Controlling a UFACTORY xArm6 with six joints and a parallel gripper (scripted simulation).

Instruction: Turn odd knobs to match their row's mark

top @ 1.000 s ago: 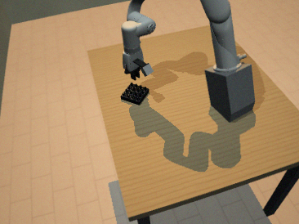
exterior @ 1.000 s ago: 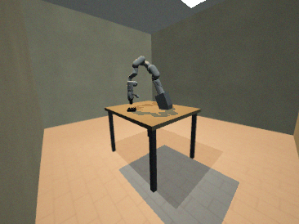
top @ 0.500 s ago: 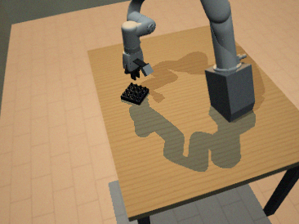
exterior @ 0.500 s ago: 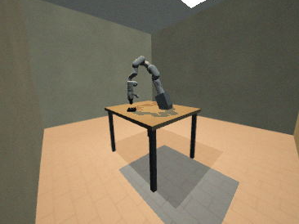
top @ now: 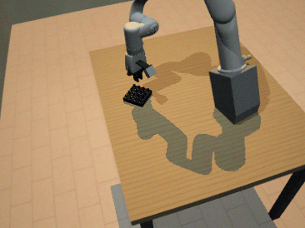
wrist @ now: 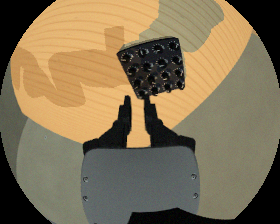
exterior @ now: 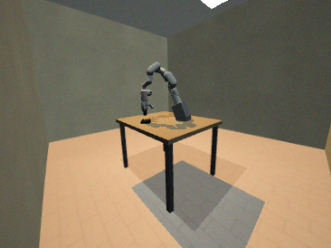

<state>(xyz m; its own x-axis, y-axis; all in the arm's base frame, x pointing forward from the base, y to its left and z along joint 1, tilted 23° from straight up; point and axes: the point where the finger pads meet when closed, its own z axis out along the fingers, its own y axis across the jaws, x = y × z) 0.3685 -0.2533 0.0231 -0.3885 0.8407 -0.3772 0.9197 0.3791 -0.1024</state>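
Your wrist view shows the gripper (top: 137, 78) (exterior: 145, 113) (wrist: 137, 102) with fingers slightly parted, nothing between; knobs are distinguishable there. The exterior view shows the knob box (top: 137, 95) (exterior: 146, 121) (wrist: 153, 68) on the table (top: 167, 121) (exterior: 169, 133) (wrist: 65, 30), below the fingertips.

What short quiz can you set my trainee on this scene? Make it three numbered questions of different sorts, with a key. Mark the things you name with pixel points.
1. Multiple choice: What stands on the table (top: 200, 121) (exterior: 169, 136) near the end effector (top: 137, 77) (exterior: 145, 113) (wrist: 137, 97)?
a) a red mug
b) the knob box (top: 137, 95) (exterior: 146, 121) (wrist: 154, 69)
c) a stack of plates
2. True or false: The end effector is gripping one of the knobs.
3. Fill in the blank: In the wrist view, a strip of table shows between the two fingers, so they stand ____ from each other.

Key: 1. b; 2. false; 3. apart
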